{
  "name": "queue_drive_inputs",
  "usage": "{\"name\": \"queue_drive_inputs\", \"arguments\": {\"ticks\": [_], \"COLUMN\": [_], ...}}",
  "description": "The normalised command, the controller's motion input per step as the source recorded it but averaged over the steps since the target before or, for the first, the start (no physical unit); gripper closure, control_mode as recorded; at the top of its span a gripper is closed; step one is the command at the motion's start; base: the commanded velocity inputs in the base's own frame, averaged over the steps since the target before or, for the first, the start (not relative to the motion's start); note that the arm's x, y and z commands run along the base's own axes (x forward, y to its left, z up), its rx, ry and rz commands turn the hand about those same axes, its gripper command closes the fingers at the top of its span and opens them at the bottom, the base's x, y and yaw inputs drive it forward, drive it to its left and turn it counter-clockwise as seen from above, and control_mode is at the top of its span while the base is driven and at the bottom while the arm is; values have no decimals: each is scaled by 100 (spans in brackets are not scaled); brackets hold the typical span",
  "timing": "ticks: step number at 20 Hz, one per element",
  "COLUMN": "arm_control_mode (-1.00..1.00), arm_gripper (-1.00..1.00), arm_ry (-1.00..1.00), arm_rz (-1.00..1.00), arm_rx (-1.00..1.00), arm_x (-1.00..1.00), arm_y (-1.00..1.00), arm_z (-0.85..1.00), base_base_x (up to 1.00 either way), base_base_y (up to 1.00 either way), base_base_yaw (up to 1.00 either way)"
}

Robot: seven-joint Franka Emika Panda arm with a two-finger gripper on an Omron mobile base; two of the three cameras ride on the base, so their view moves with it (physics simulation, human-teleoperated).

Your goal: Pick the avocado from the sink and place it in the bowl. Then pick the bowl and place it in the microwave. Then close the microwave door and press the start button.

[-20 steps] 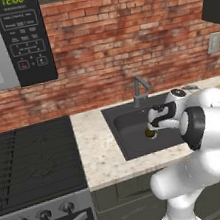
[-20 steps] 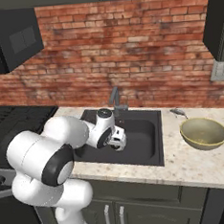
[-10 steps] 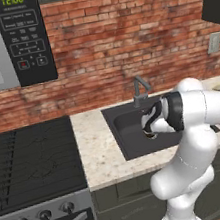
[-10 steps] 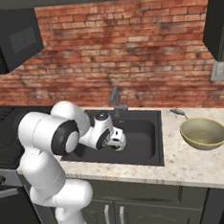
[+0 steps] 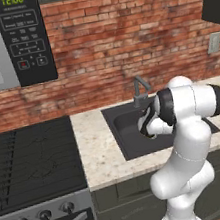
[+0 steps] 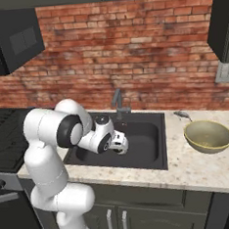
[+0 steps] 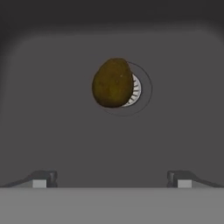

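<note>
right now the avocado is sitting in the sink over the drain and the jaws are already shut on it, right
Not quite. The avocado does sit in the sink, overlapping the drain, but the jaws are not shut on it. The hand view shows the gripper open, its two fingertips spread wide, with the fruit lying beyond them, untouched.

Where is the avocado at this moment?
In the hand view, the avocado lies on the sink floor, overlapping the left part of the round metal drain, ahead of the open claw.
</note>
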Motion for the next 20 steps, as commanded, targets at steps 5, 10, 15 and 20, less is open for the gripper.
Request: {"name": "queue_drive_inputs", "arguments": {"ticks": [5,10,15,20], "arm_control_mode": [-100,-100,-100,-100], "arm_gripper": [-100,-100,-100,-100], "arm_ry": [0,0,0,0], "arm_rz": [0,0,0,0], "arm_rx": [-1,0,0,0], "arm_x": [29,38,44,31], "arm_y": [0,0,0,0], "arm_z": [-24,-29,-35,-34], "base_base_x": [0,0,0,0], "base_base_y": [0,0,0,0], "base_base_yaw": [0,0,0,0]}}
